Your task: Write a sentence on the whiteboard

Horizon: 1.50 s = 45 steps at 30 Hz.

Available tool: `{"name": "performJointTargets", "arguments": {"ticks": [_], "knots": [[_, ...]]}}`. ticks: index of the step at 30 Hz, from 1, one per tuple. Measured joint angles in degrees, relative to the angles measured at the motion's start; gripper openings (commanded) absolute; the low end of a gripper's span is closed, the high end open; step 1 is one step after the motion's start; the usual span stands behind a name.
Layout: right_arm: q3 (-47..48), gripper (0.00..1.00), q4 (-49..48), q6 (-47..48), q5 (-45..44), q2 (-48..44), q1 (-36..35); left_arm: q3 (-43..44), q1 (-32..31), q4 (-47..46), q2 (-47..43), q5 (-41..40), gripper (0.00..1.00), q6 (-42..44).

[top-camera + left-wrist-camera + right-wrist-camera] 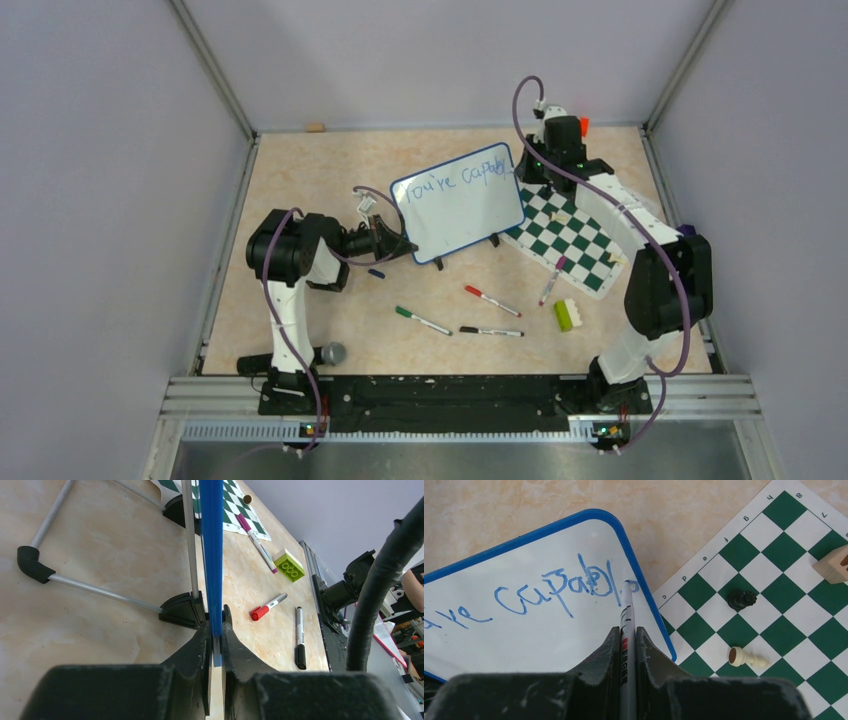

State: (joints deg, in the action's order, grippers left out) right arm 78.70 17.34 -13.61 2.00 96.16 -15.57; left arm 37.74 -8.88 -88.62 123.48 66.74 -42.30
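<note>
The left gripper [216, 636] is clamping the whiteboard [455, 215] by its edge. The right gripper [627, 632] is pinching a marker [628, 607], apparently finishing "capable" in the sentence [551, 592]; any later words remain.

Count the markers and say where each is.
5: green marker, red marker and black marker on the table before the whiteboard; purple marker across the chess mat's edge; fifth marker in the right gripper. Others may be hidden.
</note>
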Motion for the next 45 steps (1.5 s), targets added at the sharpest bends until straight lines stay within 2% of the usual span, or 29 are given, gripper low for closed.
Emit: {"name": "performJointTargets", "arguments": {"ticks": [27, 40, 45], "knots": [[-1.14, 0.0, 1.51, 0.57, 1.05, -0.09, 0.02, 0.0, 0.0, -0.04, 0.0, 0.02, 0.04, 0.0], [-1.18, 0.0, 2.58, -0.13, -3.15, -0.11, 0.0, 0.0, 0.0, -0.04, 0.0, 0.0, 0.04, 0.0], [-5.42, 0.0, 0.35, -0.2, -3.21, -4.11, 0.0, 0.0, 0.0, 0.11, 0.0, 0.04, 0.05, 0.0]]}}
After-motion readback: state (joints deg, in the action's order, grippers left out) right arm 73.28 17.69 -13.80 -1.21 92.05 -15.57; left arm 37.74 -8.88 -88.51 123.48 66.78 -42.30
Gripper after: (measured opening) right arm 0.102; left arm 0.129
